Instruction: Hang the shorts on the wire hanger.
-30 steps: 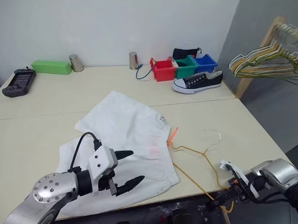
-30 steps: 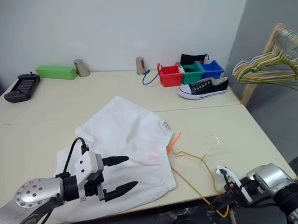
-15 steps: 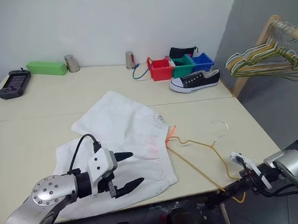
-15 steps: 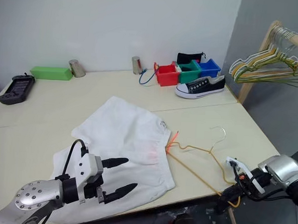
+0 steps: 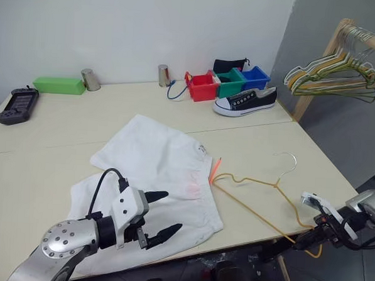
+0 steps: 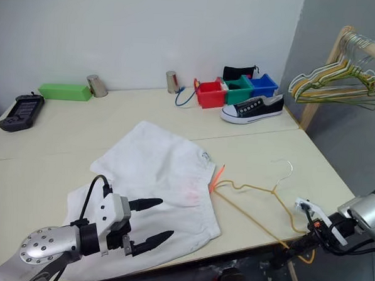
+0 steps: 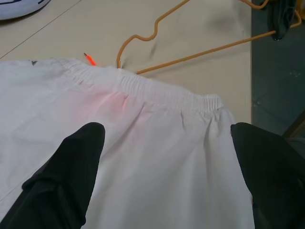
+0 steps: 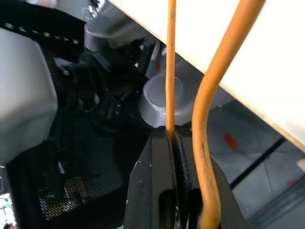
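The white shorts (image 5: 153, 176) are lying spread flat on the cream table (image 5: 56, 133), their gathered elastic waistband turned toward the right, with a faint pink tinge near that edge and a small dark label mark at the far corner of the band. The left gripper (image 5: 160, 213) is hovering low over the near part of the shorts, its two black fingers (image 7: 71, 176) spread wide apart and grasping nothing. The yellow-orange wire hanger (image 5: 260, 201) is lying just right of the waistband, one corner touching or nearly touching the cloth, its pale metal hook (image 5: 288, 161) pointing toward the far right and its near corner reaching past the near right edge of the table. There the right gripper (image 5: 308, 238) is pinching the hanger, its fingers (image 8: 162, 191) clenched tight on the thin wire at the bend. Along the far side of the table are sitting a green box (image 5: 59, 84), a dark handheld controller (image 5: 17, 104), two metal cups (image 5: 88, 79), red, green and blue bins (image 5: 227, 83) and a black sneaker (image 5: 245, 101). A bunch of hangers (image 5: 332, 77) is hanging from a wooden rack (image 5: 317, 68) at the far right.
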Motion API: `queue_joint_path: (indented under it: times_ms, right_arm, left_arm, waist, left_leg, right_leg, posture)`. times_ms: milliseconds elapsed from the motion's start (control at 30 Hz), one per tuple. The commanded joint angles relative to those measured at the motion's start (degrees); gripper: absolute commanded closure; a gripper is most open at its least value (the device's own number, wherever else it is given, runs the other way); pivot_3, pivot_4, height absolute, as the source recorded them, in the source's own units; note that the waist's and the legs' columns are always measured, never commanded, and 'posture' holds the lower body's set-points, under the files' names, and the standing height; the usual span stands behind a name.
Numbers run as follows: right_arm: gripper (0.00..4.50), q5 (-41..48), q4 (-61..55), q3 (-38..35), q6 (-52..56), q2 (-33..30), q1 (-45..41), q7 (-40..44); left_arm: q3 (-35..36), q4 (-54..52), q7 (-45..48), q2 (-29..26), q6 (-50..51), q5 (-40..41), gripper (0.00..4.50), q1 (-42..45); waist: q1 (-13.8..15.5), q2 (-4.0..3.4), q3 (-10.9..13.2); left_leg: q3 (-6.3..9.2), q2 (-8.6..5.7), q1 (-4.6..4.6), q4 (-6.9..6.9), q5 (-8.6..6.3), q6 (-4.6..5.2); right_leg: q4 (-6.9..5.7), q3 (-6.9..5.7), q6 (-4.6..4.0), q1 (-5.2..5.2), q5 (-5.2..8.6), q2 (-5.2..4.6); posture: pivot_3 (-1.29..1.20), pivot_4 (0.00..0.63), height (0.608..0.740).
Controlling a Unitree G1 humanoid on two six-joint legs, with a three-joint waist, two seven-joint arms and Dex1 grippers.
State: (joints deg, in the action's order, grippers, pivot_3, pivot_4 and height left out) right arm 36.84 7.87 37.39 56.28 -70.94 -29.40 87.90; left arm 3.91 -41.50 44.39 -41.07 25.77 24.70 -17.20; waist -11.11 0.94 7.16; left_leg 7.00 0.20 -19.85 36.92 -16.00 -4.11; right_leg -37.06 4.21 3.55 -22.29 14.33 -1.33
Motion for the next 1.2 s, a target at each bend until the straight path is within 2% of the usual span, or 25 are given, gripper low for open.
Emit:
queue_joint_path:
  times_ms: [33,133,300,733,1200]
  right_arm:
    - [4.5,5.01,-3.46,-1.85,3.56,-0.75,-1.72,4.6]
    - [4.5,6.69,-4.94,-1.99,5.15,-0.56,-1.81,4.6]
    - [4.5,4.65,-6.16,-1.81,4.65,0.77,-0.46,4.6]
    - [4.5,0.69,3.37,1.04,-0.3,-0.07,-1.23,4.6]
    - [4.5,6.85,-7.91,-1.89,6.7,0.45,-0.53,4.6]
  left_arm:
    - [-0.06,-0.44,-0.02,0.2,-1.25,-0.1,0.01,0.42]
    - [-0.06,-0.13,0.04,0.18,-1.34,-0.18,0.01,0.74]
    - [-0.35,0.07,0.06,0.04,-1.55,-0.65,0.01,1.15]
    - [-0.66,-0.78,-0.33,0.53,-2.08,-1.44,0.01,-0.86]
    - [-0.29,0.02,-0.02,0.03,-2.54,-1.59,0.01,-0.68]
  waist:
    - [-0.01,0.0,0.0]
    - [0.05,0.0,0.0]
    - [0.12,0.0,0.0]
    - [0.29,-0.01,-0.01]
    - [0.38,-0.02,-0.01]
  left_leg:
    - [0.0,0.02,0.01,0.0,0.0,0.0]
    - [0.0,0.03,-0.01,0.01,0.0,0.0]
    - [0.0,0.04,-0.02,0.0,0.0,0.0]
    - [-0.01,0.04,-0.01,0.01,-0.01,-0.01]
    - [-0.01,0.05,-0.01,0.01,-0.01,-0.01]
  right_leg:
    - [0.0,-0.01,0.0,0.0,0.0,0.01]
    - [0.01,-0.02,0.0,0.0,0.0,0.02]
    - [0.02,-0.03,0.0,0.0,0.0,0.02]
    - [0.0,-0.02,0.0,0.0,0.0,0.02]
    - [-0.01,-0.02,0.0,0.0,0.0,0.02]
  posture:
    - [-0.14,0.041,0.74]
    - [-0.14,0.04,0.74]
    - [-0.13,0.039,0.74]
    - [-0.13,0.043,0.74]
    - [-0.13,0.049,0.74]
